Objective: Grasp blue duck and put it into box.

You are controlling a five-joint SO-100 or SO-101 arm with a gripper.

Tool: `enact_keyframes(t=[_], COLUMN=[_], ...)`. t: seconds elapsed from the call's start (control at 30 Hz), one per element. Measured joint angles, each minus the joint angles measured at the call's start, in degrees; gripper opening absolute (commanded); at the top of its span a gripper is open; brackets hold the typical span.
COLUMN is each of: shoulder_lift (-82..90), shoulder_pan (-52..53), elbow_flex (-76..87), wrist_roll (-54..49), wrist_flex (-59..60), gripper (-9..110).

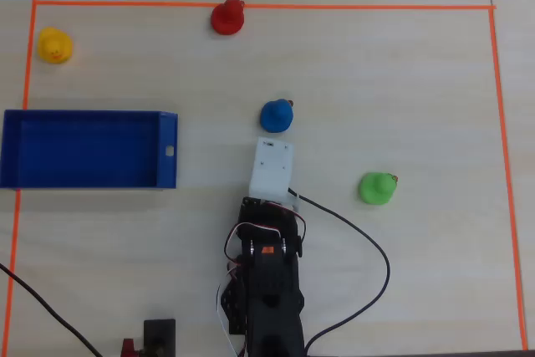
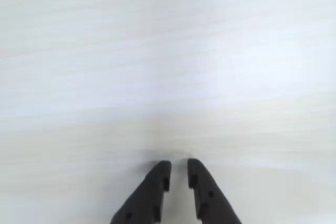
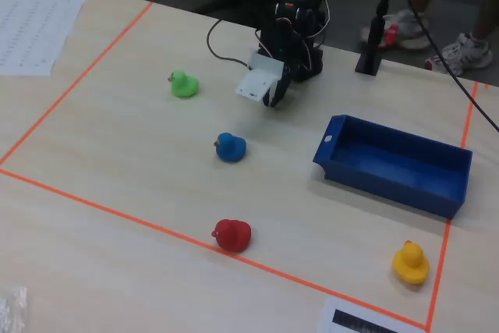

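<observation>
Across the overhead view from left to right, we first meet the yellow duck (image 1: 54, 45) in the upper left, just inside the orange tape line (image 1: 267, 7). Below it lies the box (image 1: 168, 150), at the left edge and empty, with a small white mark on its right end wall. Farther right, the red duck (image 1: 227, 17) sits on the top tape line. At centre frame we see the blue duck (image 1: 277, 115) on the bare table (image 1: 418, 98), well apart from the box and just above the white camera housing (image 1: 272, 168) on our arm (image 1: 267, 282). The green duck (image 1: 377, 188) stands right of the arm, near a black cable (image 1: 368, 244).

Turning to the wrist view, we see the gripper (image 2: 179, 167) at the bottom centre, its two dark fingertips (image 2: 160, 176) set close with only a narrow gap and nothing held between them; pale table fills the rest.

From the fixed view, left to right, we find the green duck (image 3: 184, 83), then the blue duck (image 3: 230, 147) at centre with the red duck (image 3: 231, 235) below it on the tape. The gripper (image 3: 274, 97) is down at the table top in the upper middle, apart from the blue duck. The box (image 3: 394, 164) lies to the right, and the yellow duck (image 3: 411, 263) sits at lower right.
</observation>
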Motion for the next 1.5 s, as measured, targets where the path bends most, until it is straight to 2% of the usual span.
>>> enact_keyframes(t=[0.07, 0.13, 0.2, 0.27, 0.37, 0.53, 0.9, 1.03, 1.2, 1.27, 1.4, 1.5], shoulder_lift=[0.0, 0.1, 0.1, 0.1, 0.1, 0.1, 0.1, 0.1, 0.0, -0.4, -6.0, -16.5], shoulder_pan=[-0.1, -9.1, -17.7, -19.2, -14.6, 2.3, 2.6, 9.1, 18.4, 19.9, 17.7, 15.6], elbow_flex=[0.0, -0.1, -0.1, -0.1, -0.1, -0.1, -0.1, -0.1, -0.3, -3.2, -17.5, -31.6], wrist_roll=[0.8, 6.7, 7.9, 7.9, 7.9, 7.9, 8.1, 7.0, 3.2, 3.0, 4.7, 5.7], wrist_flex=[0.0, -0.3, -0.4, -0.4, -0.4, -0.4, -0.4, -0.4, -0.5, 1.0, 3.0, 5.3], gripper=[2, 2, 2, 2, 2, 2, 1, 0, 15, 25, 36, 42])
